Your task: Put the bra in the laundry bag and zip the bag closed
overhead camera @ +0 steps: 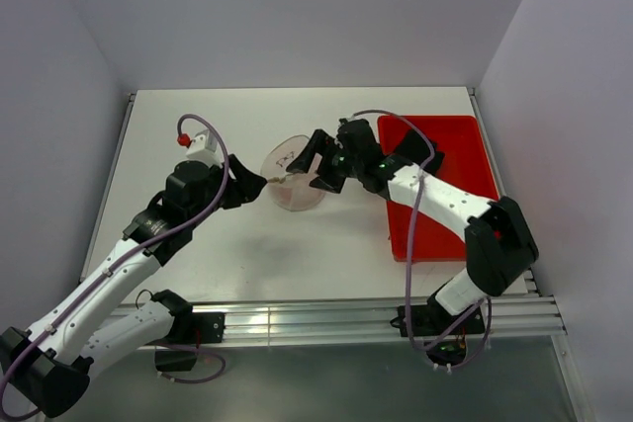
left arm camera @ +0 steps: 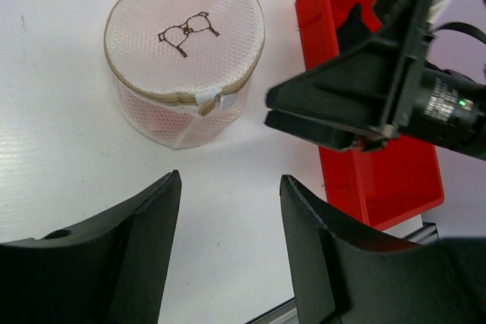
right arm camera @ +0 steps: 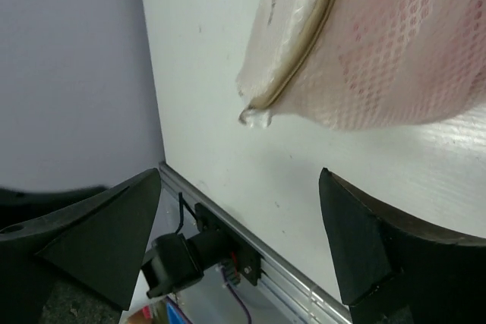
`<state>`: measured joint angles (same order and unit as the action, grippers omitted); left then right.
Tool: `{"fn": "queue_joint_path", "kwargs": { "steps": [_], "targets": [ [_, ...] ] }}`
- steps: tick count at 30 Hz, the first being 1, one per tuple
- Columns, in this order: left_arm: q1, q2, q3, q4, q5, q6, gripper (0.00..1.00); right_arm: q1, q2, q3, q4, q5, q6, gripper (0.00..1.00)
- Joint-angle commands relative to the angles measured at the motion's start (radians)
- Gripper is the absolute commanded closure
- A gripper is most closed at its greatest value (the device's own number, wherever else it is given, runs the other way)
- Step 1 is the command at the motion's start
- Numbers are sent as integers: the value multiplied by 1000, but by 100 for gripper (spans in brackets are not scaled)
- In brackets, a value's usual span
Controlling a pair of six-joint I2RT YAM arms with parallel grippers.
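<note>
The laundry bag [overhead camera: 294, 181] is a round white mesh pouch with a tan zipper rim, standing on the table between both grippers. Pale pink fabric, the bra [left arm camera: 149, 116], shows through its mesh side; it also shows in the right wrist view [right arm camera: 395, 58]. The zipper pull [left arm camera: 209, 103] hangs at the bag's near side and also shows in the right wrist view [right arm camera: 255, 117]. My left gripper [left arm camera: 230, 191] is open and empty, just short of the bag [left arm camera: 186, 43]. My right gripper [right arm camera: 239, 187] is open and empty beside the bag [right arm camera: 380, 28], near the pull.
A red plastic bin [overhead camera: 450, 195] stands right of the bag, under my right arm; it also shows in the left wrist view [left arm camera: 380, 180]. White walls close the table's back and sides. The table's metal front rail [overhead camera: 376, 318] runs along the near edge.
</note>
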<state>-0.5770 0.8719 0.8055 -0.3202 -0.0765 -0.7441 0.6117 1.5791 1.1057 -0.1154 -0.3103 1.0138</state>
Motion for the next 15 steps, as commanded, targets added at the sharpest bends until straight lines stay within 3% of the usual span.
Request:
{"fn": "queue_joint_path", "kwargs": {
  "steps": [1, 3, 5, 9, 15],
  "targets": [
    [5, -24, 9, 32, 14, 25, 39, 3, -184, -10, 25, 77, -52, 8],
    [5, -28, 18, 21, 15, 29, 39, 3, -249, -36, -1, 137, -81, 8],
    [5, -30, 35, 0, 24, 37, 39, 5, -350, -56, -52, 180, -109, 0],
    [5, -66, 35, -17, 41, 38, 40, 17, -526, -136, -145, 347, -204, 0],
    [3, -145, 14, -45, 30, 42, 39, 22, -767, -276, -253, 470, -276, 0]
  ]
}}
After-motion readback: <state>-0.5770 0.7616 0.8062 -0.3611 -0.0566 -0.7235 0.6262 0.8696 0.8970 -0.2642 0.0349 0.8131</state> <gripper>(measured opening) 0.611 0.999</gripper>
